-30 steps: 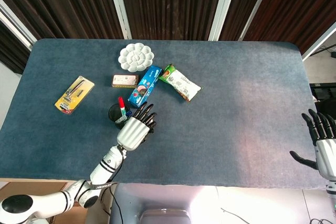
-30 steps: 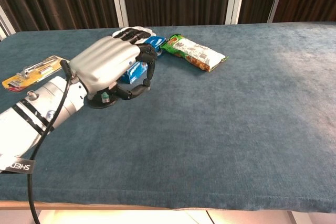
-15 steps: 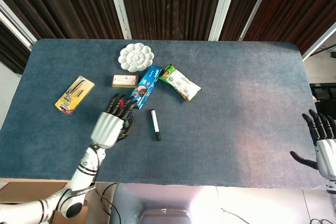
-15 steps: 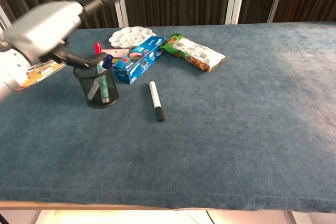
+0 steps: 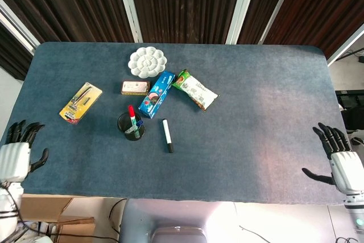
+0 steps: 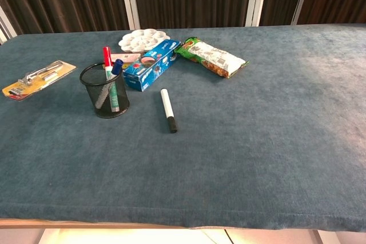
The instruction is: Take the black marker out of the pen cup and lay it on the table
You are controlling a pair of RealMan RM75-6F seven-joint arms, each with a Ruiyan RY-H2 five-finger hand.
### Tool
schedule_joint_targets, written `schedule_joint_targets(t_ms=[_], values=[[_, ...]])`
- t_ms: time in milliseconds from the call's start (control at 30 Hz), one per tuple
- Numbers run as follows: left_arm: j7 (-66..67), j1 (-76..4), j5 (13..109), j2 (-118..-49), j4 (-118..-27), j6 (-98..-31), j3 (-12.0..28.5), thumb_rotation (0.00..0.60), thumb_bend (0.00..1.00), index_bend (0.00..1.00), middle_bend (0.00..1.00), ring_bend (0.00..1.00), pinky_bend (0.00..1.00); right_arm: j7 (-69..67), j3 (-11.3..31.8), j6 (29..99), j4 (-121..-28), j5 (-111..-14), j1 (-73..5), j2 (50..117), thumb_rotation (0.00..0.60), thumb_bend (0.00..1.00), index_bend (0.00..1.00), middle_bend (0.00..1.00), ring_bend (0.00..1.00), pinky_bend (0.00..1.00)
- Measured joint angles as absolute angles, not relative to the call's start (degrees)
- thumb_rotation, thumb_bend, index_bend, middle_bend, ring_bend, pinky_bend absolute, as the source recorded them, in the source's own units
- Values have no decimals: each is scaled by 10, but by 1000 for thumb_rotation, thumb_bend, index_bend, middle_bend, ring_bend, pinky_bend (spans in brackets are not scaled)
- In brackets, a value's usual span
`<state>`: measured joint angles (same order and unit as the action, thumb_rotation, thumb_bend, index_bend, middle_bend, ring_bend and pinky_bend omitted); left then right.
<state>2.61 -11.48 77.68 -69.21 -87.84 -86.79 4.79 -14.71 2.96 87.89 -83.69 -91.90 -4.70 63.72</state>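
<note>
The black marker (image 5: 167, 135) lies flat on the blue table (image 5: 256, 129), just to the right of the mesh pen cup (image 5: 131, 126) and apart from it, its dark cap end toward the table's near edge; judging from that, the task looks done. The cup stands upright and holds a red marker (image 6: 107, 61) and a blue marker (image 6: 116, 68), both leaning against its rim, which is why they stick out above the mesh. The left hand (image 5: 15, 155) sits at the near left corner, above the table, fingers spread and holding nothing; the right hand (image 5: 336, 156) sits at the near right edge, likewise loose and empty, though its lower part runs out of the head view, so the thumb side is only partly clear. Neither hand shows in the chest view. Behind the cup lie a blue box (image 5: 156, 94), a snack packet (image 5: 195, 90), a white paint palette (image 5: 147, 61), a small flat box (image 5: 135, 87) and a yellow carded tool (image 5: 81, 102), all well clear of the marker.
</note>
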Motion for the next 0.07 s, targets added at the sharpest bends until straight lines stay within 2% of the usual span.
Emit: schedule_joint_targets(t_ms=[67], values=[[23,-91,787,-690,-876,-895,32,600,390,192,143,25,5,-157,28,886,-832,-926,-47,639,600,180,155,128,0,106]])
